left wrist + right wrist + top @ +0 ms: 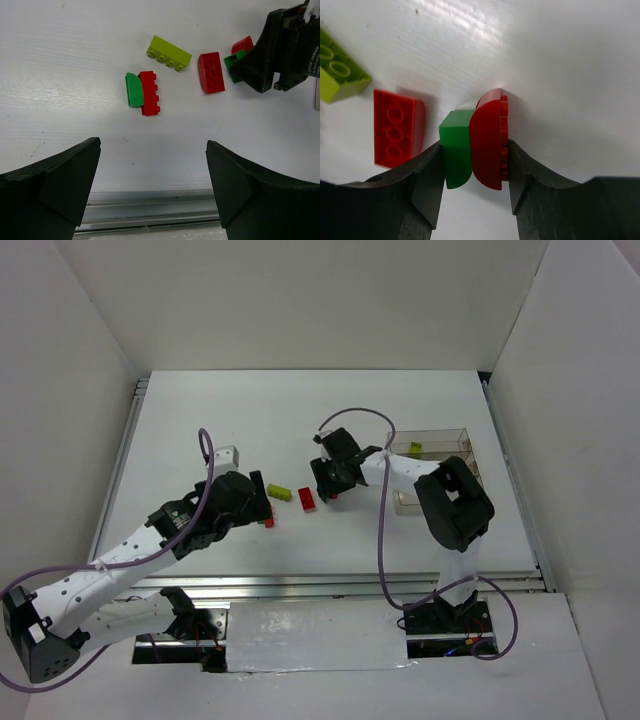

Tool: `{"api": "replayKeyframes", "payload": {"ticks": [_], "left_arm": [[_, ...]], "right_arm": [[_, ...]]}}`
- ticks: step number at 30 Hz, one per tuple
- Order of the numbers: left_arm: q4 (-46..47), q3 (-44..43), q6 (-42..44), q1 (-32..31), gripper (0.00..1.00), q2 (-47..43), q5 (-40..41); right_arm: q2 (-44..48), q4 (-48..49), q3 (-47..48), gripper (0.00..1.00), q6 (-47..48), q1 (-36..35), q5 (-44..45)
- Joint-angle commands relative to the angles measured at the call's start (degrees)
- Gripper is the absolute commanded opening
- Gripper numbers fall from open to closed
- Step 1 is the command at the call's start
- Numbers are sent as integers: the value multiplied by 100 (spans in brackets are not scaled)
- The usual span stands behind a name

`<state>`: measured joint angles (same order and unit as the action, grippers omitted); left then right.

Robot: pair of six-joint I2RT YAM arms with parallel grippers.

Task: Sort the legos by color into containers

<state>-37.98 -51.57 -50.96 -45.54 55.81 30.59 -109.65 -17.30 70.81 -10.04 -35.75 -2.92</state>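
- At the near side of the table (250, 410), shows the left gripper (152, 150) spread wide and holding nothing, poised over a curved green piece (133, 90) that touches a studded red brick (150, 93).
- Just beyond, shows a yellow-green brick (169, 53) and a flat red brick (211, 72) lying loose, near each other but apart.
- Farther on, shows the right gripper (475, 155) narrowed onto two legos at once, a green brick (456, 150) and a rounded red brick (487, 145), pressed side by side between the fingers at table level.
- At the far right, shows the containers (440, 440), with one yellow-green piece (414, 448) inside the rearmost tray; cannot tell what the other trays hold.
- Likely fault from here: delivering green and red into one tray, caused by the double grip.
- Second likely fault: shedding one brick in transit, caused by clamping each only through its loose neighbour.
- Possible fault on the left: pinching the touching green-and-red pair together in the same way.
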Motion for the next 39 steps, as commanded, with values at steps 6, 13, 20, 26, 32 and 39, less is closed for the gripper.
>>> {"api": "replayKeyframes", "payload": {"ticks": [6,13,20,26,32,39], "left_arm": [[921,128,-502,45,99,-342,-1175],[2917,525,-933,-7,99,-203,-3198],[3982,719,-1302,-192,97,281,-3920],[4245,798,-1338,-280,84,369,-4008],[4246,771,-1294,-298,80,510,-3938],[3956,771,-1285,-298,82,475,-3526]], "right_arm": [[3329,1702,-2375,0,-613,-317,-858],[5321,2143,-3530,0,-850,-784,-974],[5849,2020,-3503,0,-885,-881,-1009],[5762,2011,-3310,0,-982,-881,-1106],[5674,2108,-3275,1,-982,-925,-1299],[5902,2204,-3547,2,-877,-987,-1361]]}}
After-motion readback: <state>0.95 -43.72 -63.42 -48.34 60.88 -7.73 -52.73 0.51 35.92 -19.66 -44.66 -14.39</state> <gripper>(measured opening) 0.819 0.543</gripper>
